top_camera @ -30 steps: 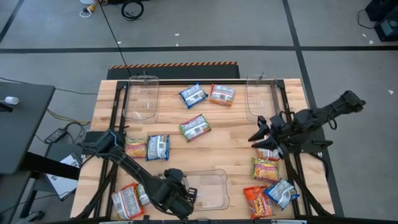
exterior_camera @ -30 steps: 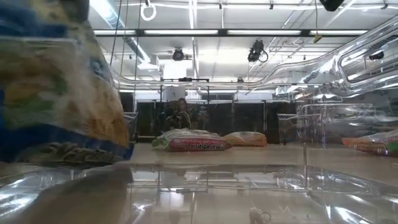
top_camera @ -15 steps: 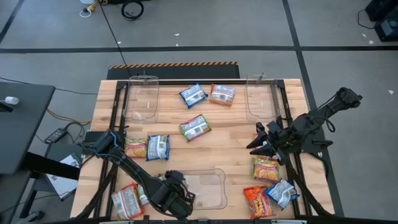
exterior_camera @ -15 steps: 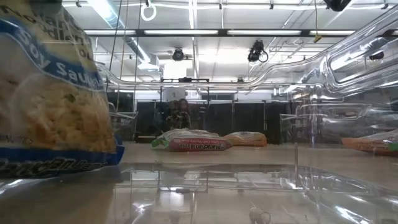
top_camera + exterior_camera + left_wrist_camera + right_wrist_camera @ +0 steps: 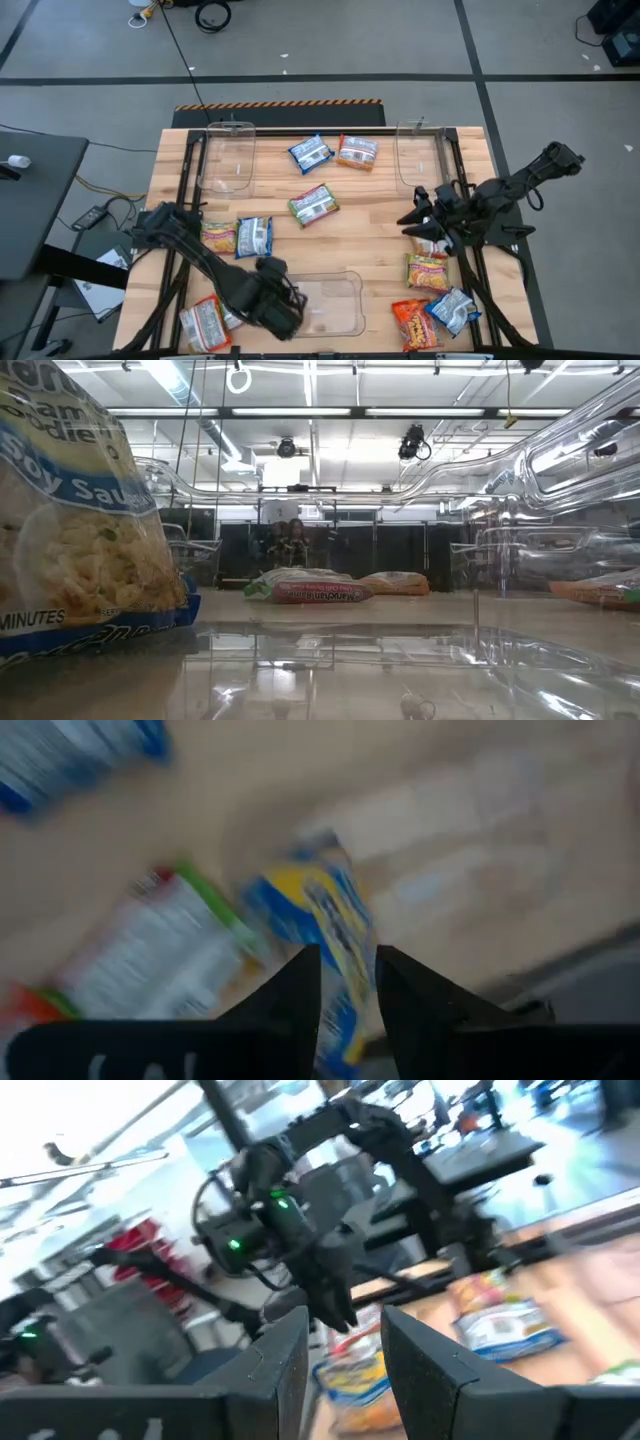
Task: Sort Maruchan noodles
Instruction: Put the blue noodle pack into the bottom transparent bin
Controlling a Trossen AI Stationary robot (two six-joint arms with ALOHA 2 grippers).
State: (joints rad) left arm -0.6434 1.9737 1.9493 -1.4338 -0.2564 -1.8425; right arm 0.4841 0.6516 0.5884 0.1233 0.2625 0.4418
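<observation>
Blue-and-yellow packet (image 5: 320, 940) stands on edge just beyond the left gripper (image 5: 347, 982), whose fingers are parted by a narrow gap; whether the packet is pinched or already freed cannot be told. This gripper sits at the table's near edge, over the left end of the clear bin (image 5: 335, 300), judged the destination for this flavour. A green-edged packet (image 5: 165, 955) lies beside it on the wood. The right gripper (image 5: 422, 218) hovers near the right edge, fingers slightly apart, nothing seen in them, above an orange packet (image 5: 428, 271). Remaining packets lie scattered; two empty bins (image 5: 227, 157) stand at the far edge.
</observation>
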